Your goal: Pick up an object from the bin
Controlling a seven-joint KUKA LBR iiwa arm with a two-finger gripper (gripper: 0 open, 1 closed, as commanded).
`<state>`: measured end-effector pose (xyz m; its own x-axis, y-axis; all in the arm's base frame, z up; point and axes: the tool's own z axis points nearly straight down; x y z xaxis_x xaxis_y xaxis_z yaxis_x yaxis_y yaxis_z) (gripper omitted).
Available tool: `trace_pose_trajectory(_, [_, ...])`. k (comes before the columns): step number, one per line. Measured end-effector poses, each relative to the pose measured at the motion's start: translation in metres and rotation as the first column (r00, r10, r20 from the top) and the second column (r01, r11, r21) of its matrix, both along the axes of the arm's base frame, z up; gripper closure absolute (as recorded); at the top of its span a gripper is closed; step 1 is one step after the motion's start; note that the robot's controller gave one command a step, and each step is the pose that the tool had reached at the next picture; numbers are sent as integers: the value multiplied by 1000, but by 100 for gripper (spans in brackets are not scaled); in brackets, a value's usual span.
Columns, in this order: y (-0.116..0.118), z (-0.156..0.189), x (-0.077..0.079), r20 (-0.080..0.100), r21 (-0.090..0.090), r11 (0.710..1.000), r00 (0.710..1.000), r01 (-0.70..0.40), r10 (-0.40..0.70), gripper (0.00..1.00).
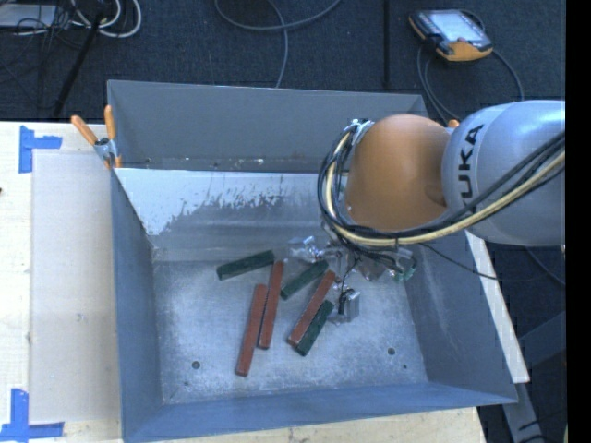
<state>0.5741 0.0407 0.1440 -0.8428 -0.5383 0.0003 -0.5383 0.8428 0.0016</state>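
My gripper [345, 301] reaches down into the middle right of the bin, below the orange wrist cover. Its tip hangs right beside a red-brown stick [312, 308] and a dark green stick [315, 328] that lie side by side at a slant. Another dark green stick [303, 281] lies just to the upper left of the tip. Nothing shows between the fingers.
Two more red-brown sticks [259, 323] lie next to each other in the bin's middle, and a dark green stick [245, 265] lies above them. The bin's sloped walls rise close on the right and at the back.
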Motion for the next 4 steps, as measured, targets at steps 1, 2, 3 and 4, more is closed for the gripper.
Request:
trace_pose_trajectory(1, [6,-45,1,2,-1,947,947,-320,320,0])
trace_pose_trajectory(2, [7,-74,-8,-1,0,858,858,-513,513,100])
trace_pose_trajectory(3, [7,-74,-8,-1,0,858,858,-513,513,100])
trace_pose_trajectory(4, [7,-69,-9,-1,1,859,859,-512,512,100])
